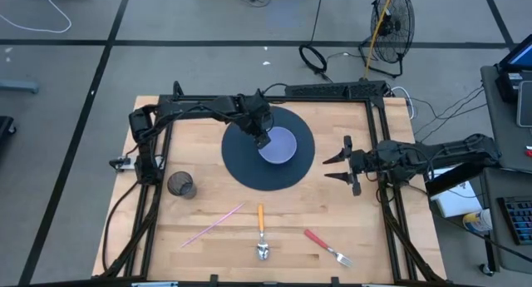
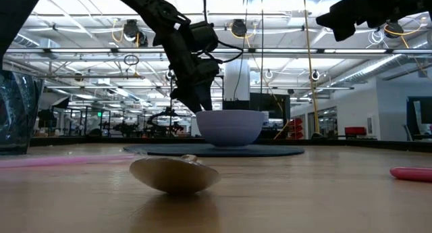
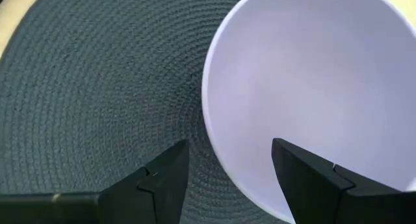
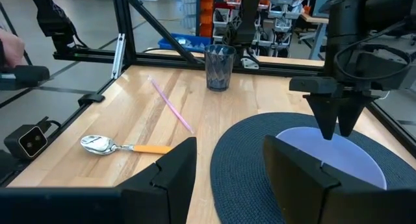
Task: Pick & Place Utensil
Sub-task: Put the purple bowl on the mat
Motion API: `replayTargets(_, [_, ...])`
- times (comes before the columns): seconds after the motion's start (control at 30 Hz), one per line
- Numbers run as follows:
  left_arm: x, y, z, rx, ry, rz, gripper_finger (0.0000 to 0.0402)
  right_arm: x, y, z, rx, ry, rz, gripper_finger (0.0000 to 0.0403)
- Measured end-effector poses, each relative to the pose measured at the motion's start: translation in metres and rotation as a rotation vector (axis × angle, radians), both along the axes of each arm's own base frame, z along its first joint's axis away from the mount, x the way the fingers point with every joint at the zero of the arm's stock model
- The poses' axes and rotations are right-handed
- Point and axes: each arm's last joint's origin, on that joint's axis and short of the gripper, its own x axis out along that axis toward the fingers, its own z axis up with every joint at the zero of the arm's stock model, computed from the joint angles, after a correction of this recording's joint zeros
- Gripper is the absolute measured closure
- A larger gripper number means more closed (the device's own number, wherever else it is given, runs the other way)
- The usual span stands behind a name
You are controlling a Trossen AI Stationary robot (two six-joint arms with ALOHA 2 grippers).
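A pale lilac bowl (image 1: 281,145) (image 3: 312,74) stands on a round dark woven mat (image 1: 241,158) at the middle of the table. My left gripper (image 1: 263,141) (image 3: 227,178) is open and points down over the bowl's left rim, with one finger outside the wall and one inside. No touch shows. A spoon with an orange handle (image 1: 261,233) (image 4: 120,146), a fork with a red handle (image 1: 327,246) and a pink stick (image 1: 213,224) lie flat near the table's near edge. My right gripper (image 1: 336,167) (image 4: 227,172) is open, level, just right of the mat, above the table.
A dark glass tumbler (image 1: 181,185) (image 4: 219,67) stands left of the mat. A black frame (image 1: 150,154) runs along the table's left, far and right sides. Bare wood lies between the mat and the utensils.
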Motion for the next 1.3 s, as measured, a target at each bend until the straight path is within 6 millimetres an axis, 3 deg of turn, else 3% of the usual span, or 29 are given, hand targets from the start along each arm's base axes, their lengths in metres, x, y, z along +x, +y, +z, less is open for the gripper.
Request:
replayTargets(0.4, [0.0005,-0.0019,-0.0106,-0.022,0.050,-0.004,0.0184,0.0001,-0.0001,-0.0001,0.001,0.001,-0.001,0.0232])
replayTargets(0.53, [0.0004,-0.0018,-0.0107,-0.015,0.053,0.000,0.0221,0.0001,-0.0001,-0.0001,0.000,0.001,-0.002,0.0232])
replayTargets(0.9, [0.0007,-0.0016,-0.0105,-0.010,0.051,-0.006,0.0385,0.0000,-0.0001,0.0000,0.001,0.001,-0.003,0.0232])
replayTargets(1.3, [0.0008,-0.0007,-0.0091,0.018,0.048,-0.016,0.0392,-0.0001,-0.0002,-0.0007,0.007,0.009,-0.004,0.0232])
